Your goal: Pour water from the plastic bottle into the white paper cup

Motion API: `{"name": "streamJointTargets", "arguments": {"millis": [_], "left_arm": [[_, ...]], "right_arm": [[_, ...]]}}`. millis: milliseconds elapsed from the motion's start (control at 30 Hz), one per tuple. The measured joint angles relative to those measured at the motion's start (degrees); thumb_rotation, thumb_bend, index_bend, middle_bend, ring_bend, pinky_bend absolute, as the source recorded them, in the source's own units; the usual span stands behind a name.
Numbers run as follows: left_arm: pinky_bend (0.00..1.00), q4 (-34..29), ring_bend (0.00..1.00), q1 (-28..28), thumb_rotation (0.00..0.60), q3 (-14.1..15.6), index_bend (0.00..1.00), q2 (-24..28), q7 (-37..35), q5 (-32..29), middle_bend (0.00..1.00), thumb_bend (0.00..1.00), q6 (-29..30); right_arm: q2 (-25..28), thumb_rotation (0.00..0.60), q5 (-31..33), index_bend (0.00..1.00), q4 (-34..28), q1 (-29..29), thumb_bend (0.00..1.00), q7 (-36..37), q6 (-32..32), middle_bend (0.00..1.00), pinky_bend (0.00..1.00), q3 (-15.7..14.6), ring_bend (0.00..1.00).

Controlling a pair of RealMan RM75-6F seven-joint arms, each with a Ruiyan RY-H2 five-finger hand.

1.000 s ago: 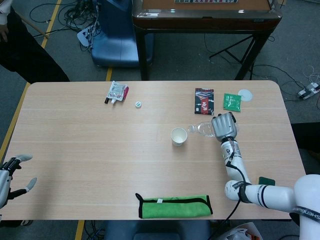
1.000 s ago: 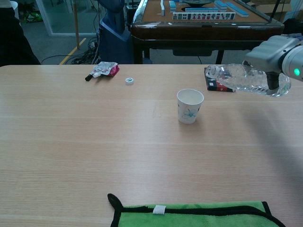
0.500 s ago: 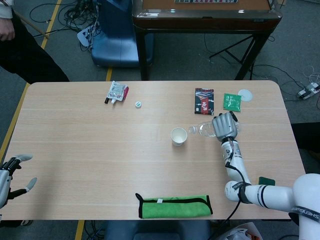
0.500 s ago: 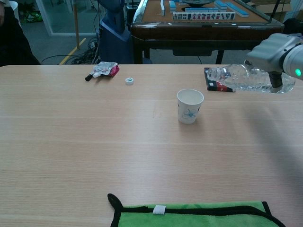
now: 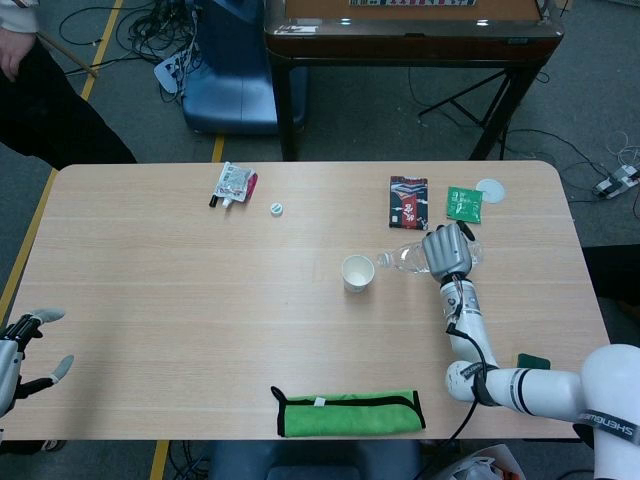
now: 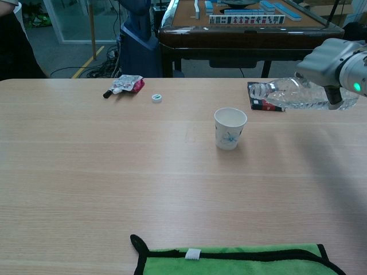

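Note:
The white paper cup (image 5: 357, 272) (image 6: 230, 128) stands upright near the table's middle, a blue print on its side. My right hand (image 5: 447, 250) (image 6: 334, 64) holds the clear plastic bottle (image 5: 404, 258) (image 6: 288, 95) on its side above the table, to the right of the cup. The bottle's uncapped neck points left toward the cup and lies a little right of the rim. A white bottle cap (image 5: 277, 208) (image 6: 156, 98) lies on the table further back and to the left. My left hand (image 5: 25, 350) hangs open off the table's near-left corner.
A green cloth (image 5: 348, 412) (image 6: 235, 260) lies at the front edge. A red-and-white pouch (image 5: 233, 184) (image 6: 126, 85) sits at the back left. A dark red packet (image 5: 408, 201), a green packet (image 5: 464, 204) and a white disc (image 5: 491, 189) lie at the back right.
My right hand has lifted the bottle slightly and drawn it a little to the right, bringing it nearer to level. The cup and my left hand have not moved.

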Motion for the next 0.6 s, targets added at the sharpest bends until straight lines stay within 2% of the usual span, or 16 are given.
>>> {"name": "streamJointTargets", "arguments": {"millis": [600], "left_arm": [[0.59, -0.08, 0.42, 0.04, 0.6, -0.08, 0.3, 0.17, -0.11, -0.12, 0.29, 0.21, 0.04]], "right_arm": [[-1.03, 0.6, 0.16, 0.58, 0.43, 0.9, 0.34, -3.51, 1.74, 0.62, 0.51, -0.53, 0.5]]}}
